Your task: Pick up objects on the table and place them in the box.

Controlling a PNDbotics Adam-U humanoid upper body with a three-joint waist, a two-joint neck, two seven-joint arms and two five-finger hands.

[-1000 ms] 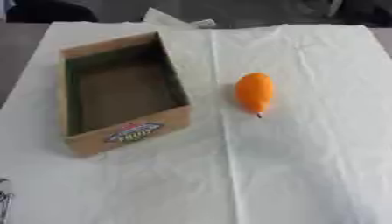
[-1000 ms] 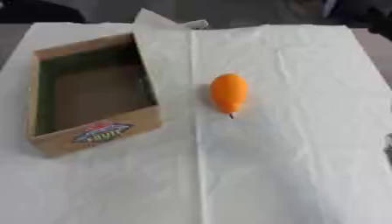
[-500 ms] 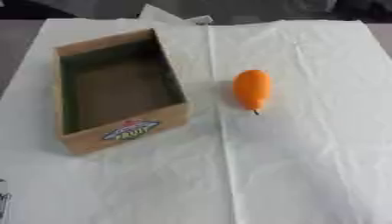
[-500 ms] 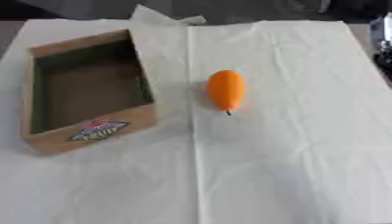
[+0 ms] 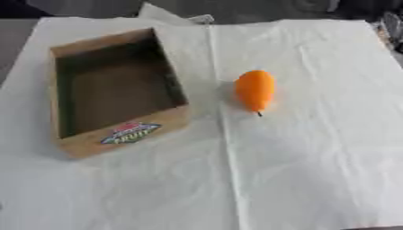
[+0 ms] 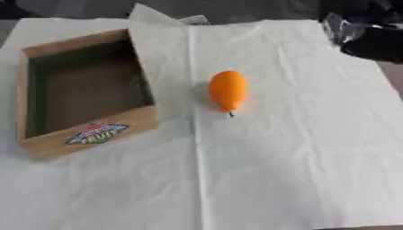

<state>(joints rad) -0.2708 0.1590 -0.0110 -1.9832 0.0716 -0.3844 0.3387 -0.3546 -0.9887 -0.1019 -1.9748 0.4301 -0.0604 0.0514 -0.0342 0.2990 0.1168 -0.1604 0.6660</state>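
Observation:
An orange, pear-shaped fruit point(image 5: 254, 89) with a small dark stem lies on the white cloth point(image 5: 315, 148), just right of the box. The cardboard box point(image 5: 124, 134) stands open and empty at the left, with a coloured label on its near wall. A blurred black and silver shape at the upper right corner looks like my right hand point(image 6: 368, 37). It is well away from the fruit, up and to the right. My left hand shows in neither view.
A folded flap of white paper point(image 5: 169, 13) sticks up behind the box. The cloth's far edge meets a dark grey table point(image 5: 94, 6). Bare cloth spreads in front of and to the right of the fruit.
The camera has shifted, so the box and fruit sit a little differently in the picture. The hand tips at the lower edges are gone. A dark arm shape has come in at the upper right.

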